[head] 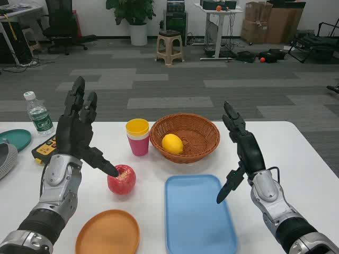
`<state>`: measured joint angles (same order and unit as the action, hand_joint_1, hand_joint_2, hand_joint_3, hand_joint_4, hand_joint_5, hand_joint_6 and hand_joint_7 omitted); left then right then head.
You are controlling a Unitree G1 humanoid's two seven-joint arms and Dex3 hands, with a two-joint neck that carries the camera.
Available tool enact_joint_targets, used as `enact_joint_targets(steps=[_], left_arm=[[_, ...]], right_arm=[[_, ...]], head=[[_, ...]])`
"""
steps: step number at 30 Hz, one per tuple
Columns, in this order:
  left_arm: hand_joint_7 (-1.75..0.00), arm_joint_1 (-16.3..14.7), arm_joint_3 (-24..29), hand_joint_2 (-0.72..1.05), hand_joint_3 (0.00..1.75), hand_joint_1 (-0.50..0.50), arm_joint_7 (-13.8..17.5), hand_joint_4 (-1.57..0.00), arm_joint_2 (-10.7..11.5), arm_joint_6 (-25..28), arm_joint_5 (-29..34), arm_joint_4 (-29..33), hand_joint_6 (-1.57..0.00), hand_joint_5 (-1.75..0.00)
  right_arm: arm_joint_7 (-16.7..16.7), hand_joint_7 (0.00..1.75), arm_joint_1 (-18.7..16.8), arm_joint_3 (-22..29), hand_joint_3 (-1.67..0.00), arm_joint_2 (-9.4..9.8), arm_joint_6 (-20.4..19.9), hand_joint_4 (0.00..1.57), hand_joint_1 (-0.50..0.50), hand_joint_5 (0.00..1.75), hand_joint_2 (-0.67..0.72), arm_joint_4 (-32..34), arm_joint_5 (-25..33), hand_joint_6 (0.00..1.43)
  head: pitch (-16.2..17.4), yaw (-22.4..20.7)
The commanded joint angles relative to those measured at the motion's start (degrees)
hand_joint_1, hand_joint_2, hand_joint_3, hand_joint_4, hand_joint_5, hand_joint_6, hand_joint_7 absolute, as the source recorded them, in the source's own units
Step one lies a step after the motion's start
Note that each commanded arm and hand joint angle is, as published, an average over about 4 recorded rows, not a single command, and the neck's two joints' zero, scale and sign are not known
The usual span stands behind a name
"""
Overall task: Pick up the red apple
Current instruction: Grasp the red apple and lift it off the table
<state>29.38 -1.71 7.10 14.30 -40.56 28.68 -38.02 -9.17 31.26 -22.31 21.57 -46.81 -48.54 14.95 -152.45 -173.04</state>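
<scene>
A red apple (122, 180) sits on the white table (296, 148), left of centre. My left hand (78, 132) is raised just left of it, fingers spread upward and holding nothing; its thumb tip reaches down to the apple's top left. Over the right side of the table my right hand (241, 148) is also open, fingers extended and apart, well clear of the apple.
A wicker basket (201, 138) holding a lemon (172, 143) stands behind the apple, beside stacked yellow and pink cups (138, 136). A blue tray (198, 217) and an orange plate (108, 233) lie in front. At far left are a water bottle (39, 114), a teal plate (15, 139) and a black-yellow device (45, 149).
</scene>
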Motion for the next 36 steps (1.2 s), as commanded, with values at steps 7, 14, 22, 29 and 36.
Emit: enact_joint_targets(steps=[7,14,22,29,36], left_arm=[[0.0,4.5,-22.8,1.05,0.09,-0.48,-9.3,0.0,1.8,-13.3,15.0,-3.6,0.0,0.0],[0.0,4.2,-22.5,1.05,0.09,-0.48,-9.3,0.0,2.0,-13.3,15.0,-2.7,0.0,0.0],[0.0,3.1,-22.3,1.05,0.09,-0.48,-8.5,0.0,2.0,-13.1,14.9,-1.2,0.0,0.0],[0.0,2.3,-22.0,1.05,0.09,-0.48,-5.8,0.0,3.3,-10.8,13.9,0.0,0.0,0.0],[0.0,1.1,-16.8,1.05,0.09,-0.5,-2.8,0.0,3.5,-7.8,11.1,0.7,0.0,0.0]], right_arm=[[-8.6,0.0,-4.8,7.6,0.0,-0.14,-10.8,0.0,-0.46,0.0,0.72,12.4,-6.5,0.0],[-8.6,0.0,-5.8,8.0,0.0,-0.3,-10.8,0.0,-0.46,0.0,0.72,13.7,-6.5,0.0],[-8.4,0.0,-6.2,8.0,0.0,-0.3,-10.8,0.0,-0.46,0.0,0.69,14.3,-6.5,0.0],[-7.4,0.0,-6.5,7.8,0.0,-0.21,-10.2,0.0,-0.46,0.0,0.66,14.4,-6.6,0.0],[-1.6,0.0,-6.5,7.7,0.0,0.05,-5.1,0.0,-0.46,0.0,0.6,16.0,-7.1,0.0]], head=[[-10.7,10.4],[-10.4,10.4],[5.7,9.0],[6.4,9.0],[8.8,6.6]])
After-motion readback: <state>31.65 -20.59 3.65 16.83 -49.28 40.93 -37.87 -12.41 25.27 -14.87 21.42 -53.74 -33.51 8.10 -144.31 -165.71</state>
